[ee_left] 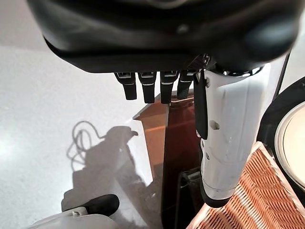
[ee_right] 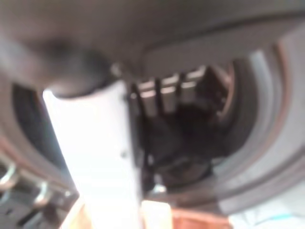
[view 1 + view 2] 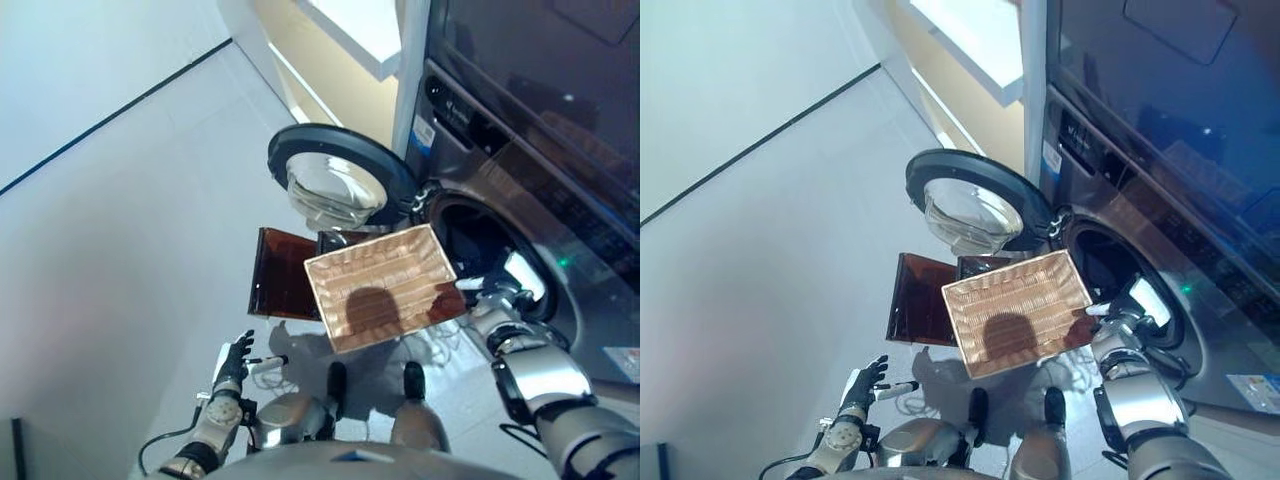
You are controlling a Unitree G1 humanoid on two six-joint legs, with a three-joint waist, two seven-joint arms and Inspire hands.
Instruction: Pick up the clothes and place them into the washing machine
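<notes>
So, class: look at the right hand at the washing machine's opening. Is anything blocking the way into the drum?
Nothing visible blocks it. The door is swung wide open, clear of the drum opening. The right hand is at the opening's edge beside the wicker basket. It holds no clothes.

We see a pale grey floor (image 3: 120,260) carrying a brown translucent bin (image 3: 280,285) and, beside it, the washing machine (image 3: 560,180), its round door (image 3: 335,185) swung open above the floor.
</notes>
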